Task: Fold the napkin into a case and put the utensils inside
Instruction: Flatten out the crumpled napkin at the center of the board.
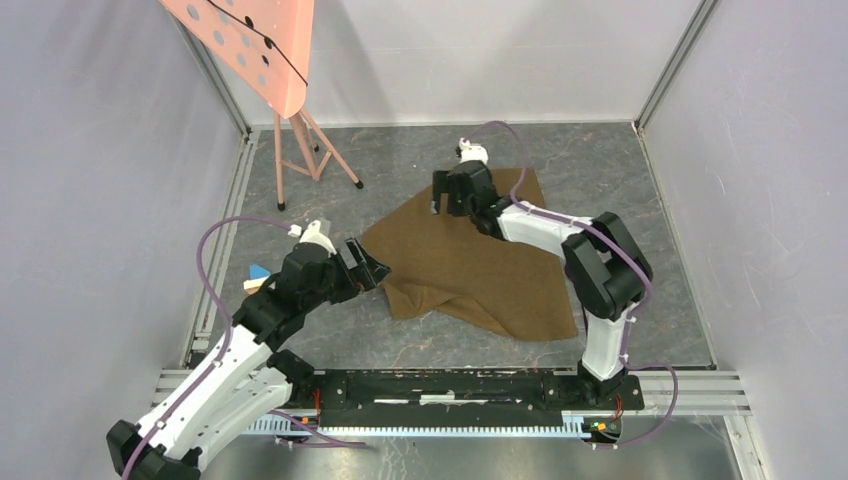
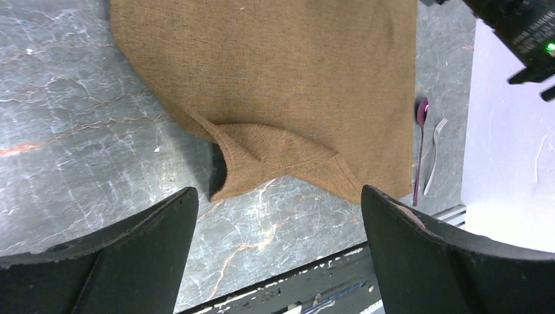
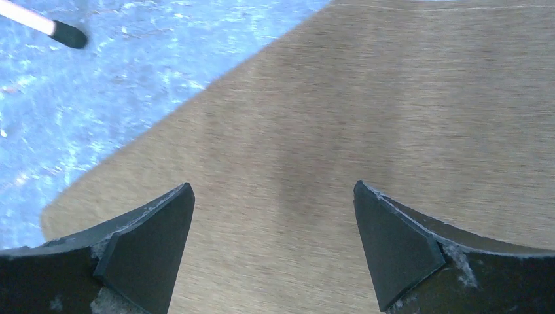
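The tan-brown napkin (image 1: pixel 470 260) lies spread on the grey marble table, not folded into a case. Its near-left corner is curled over (image 2: pixel 262 157). My left gripper (image 1: pixel 368 265) is open and empty, just off that curled corner (image 2: pixel 278 222). My right gripper (image 1: pixel 447 195) is open and empty, low over the napkin's far-left part (image 3: pixel 275 216), with cloth (image 3: pixel 366 118) beneath both fingers. A purple-handled spoon (image 2: pixel 420 150) and a silvery fork (image 2: pixel 433 157) lie side by side past the napkin's right edge. In the top view the right arm hides them.
A pink stand with a perforated board (image 1: pixel 255 50) stands at the far left, and one foot shows in the right wrist view (image 3: pixel 65 33). A small blue-and-wood block (image 1: pixel 257 275) lies left of my left arm. The black base rail (image 1: pixel 450 390) runs along the near edge.
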